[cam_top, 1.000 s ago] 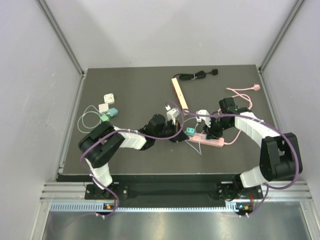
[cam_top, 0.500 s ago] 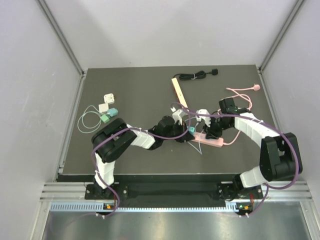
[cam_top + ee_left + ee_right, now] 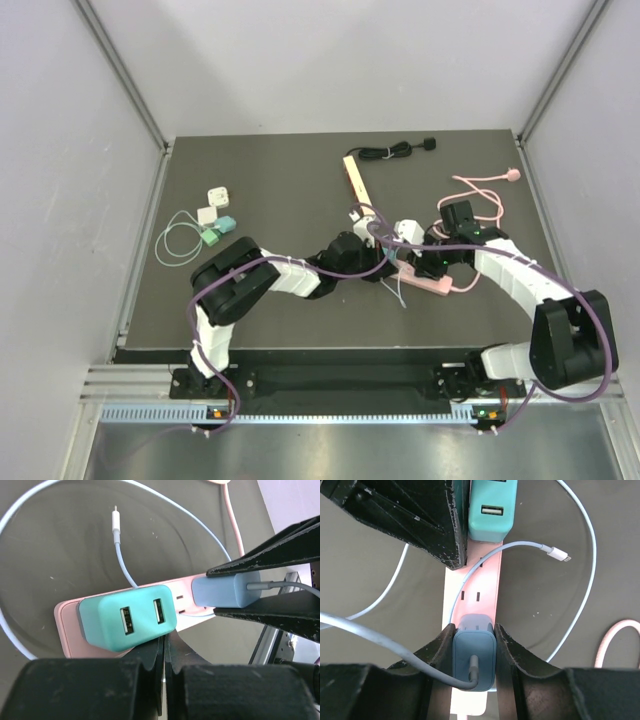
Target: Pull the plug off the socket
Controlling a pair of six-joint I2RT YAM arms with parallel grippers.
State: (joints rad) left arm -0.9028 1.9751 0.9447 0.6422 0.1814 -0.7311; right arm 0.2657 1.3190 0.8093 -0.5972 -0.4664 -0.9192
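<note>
A pink power strip (image 3: 432,285) lies right of centre on the table. A teal USB charger (image 3: 127,617) and a blue plug (image 3: 474,655) with a white cable sit in it. My right gripper (image 3: 474,630) is shut on the blue plug, one finger on each side. My left gripper (image 3: 164,645) is shut with its fingertips pressed together. It rests at the strip's edge (image 3: 67,635) just beside the teal charger and holds nothing. From above, the two grippers meet over the strip, left (image 3: 385,262) and right (image 3: 425,262).
A white cable with a loose connector (image 3: 555,554) loops round the strip. A beige strip (image 3: 358,185), a black cable (image 3: 400,150) and a pink cable (image 3: 485,190) lie at the back. White and teal adapters (image 3: 215,210) with a cable loop lie at the left.
My left arm has stretched right until its shut gripper reached the strip by the teal charger. The right gripper stays on the blue plug. The strip has shifted slightly.
</note>
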